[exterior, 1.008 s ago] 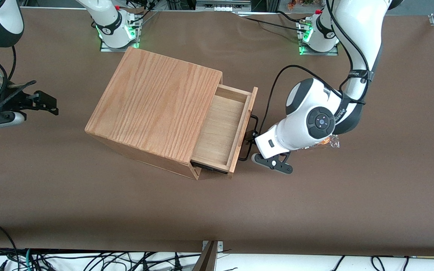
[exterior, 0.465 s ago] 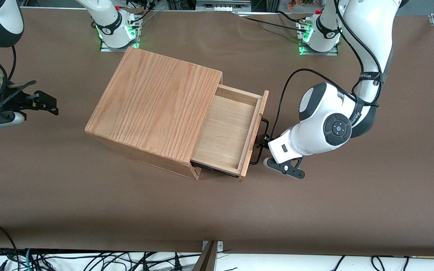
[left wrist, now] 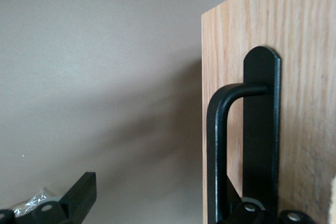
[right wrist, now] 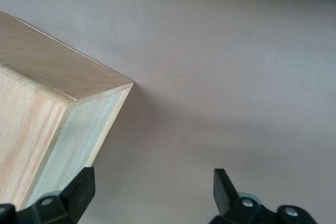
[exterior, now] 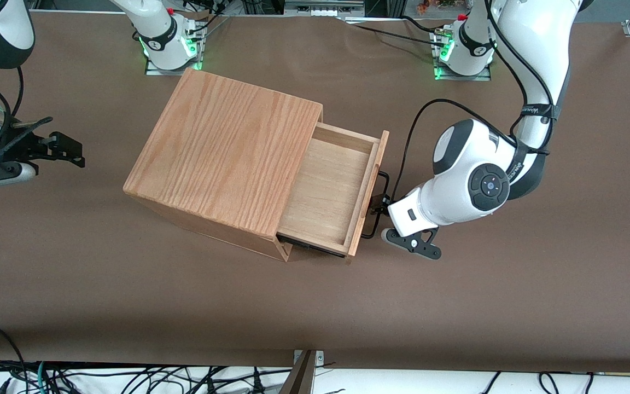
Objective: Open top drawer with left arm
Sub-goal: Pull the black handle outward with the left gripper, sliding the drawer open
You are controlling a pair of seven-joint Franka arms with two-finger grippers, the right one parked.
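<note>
Your pincer [exterior: 381, 201] sits spread around the handle [exterior: 376, 203], hooking it rather than pinching. The drawer [exterior: 330, 191] stands well out of the cabinet [exterior: 227, 158] mid-table [exterior: 315, 306]. Pull off-axis and the handle may slip free, or the cabinet could slide.

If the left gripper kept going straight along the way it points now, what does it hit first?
The gripper sits at the black bar handle and points down beside the top drawer. Going straight on, it would most likely meet the table top first, beside the open drawer.
</note>
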